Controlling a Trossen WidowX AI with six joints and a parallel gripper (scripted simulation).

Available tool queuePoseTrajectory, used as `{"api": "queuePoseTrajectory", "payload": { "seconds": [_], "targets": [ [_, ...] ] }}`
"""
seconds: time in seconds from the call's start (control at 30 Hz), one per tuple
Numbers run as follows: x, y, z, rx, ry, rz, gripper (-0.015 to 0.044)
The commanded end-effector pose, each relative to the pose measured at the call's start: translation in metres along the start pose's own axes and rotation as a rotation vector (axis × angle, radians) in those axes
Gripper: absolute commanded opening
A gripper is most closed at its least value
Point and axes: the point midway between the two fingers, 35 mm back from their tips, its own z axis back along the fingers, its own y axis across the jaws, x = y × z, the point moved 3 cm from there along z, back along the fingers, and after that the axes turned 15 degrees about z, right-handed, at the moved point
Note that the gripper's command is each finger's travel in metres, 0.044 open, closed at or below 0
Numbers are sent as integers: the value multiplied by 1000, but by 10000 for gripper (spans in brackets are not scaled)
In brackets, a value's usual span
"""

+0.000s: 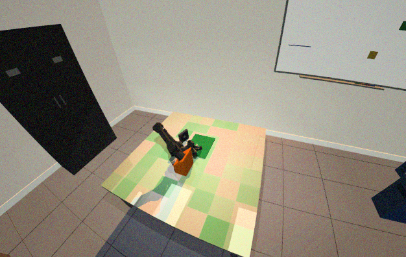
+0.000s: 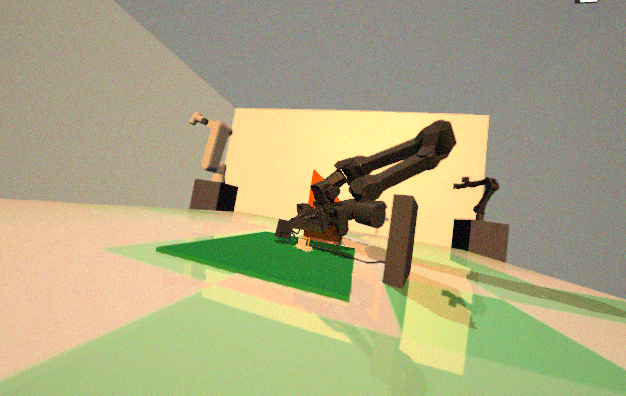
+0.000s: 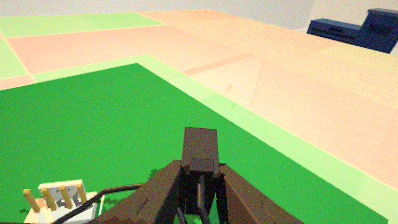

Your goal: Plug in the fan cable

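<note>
The green board [image 1: 205,143] [image 2: 256,265] [image 3: 100,120] lies flat on the table. The white fan header [image 2: 304,246] [image 3: 75,186] stands on it, its several gold pins bare at the lower left of the wrist view. My gripper [image 2: 293,226] [image 3: 198,169] is shut on the dark plug [image 2: 283,228] [image 3: 200,143], which sticks out beyond the fingertips. The plug is low over the board, beside the header and apart from it. The dark cable [image 2: 368,261] [image 3: 120,188] runs by the header; another stretch passes under the fingers. The fan [image 1: 183,135] [image 2: 401,240] is a dark upright slab beside the board.
An orange block [image 1: 184,163] [image 2: 315,192] stands close to the arm, on the far side of it in the exterior view. The table [image 1: 231,149] has a patchwork top. Other arms on dark pedestals [image 2: 213,196] [image 2: 486,240] stand in the background.
</note>
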Motion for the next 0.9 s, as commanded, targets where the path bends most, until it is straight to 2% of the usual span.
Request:
{"api": "queuePoseTrajectory", "payload": {
  "seconds": [0.0,0.87],
  "targets": [
    [-3,1,-1,-2,-5,-2,0],
    [-3,1,-1,0,0,0,0]
  ]
}}
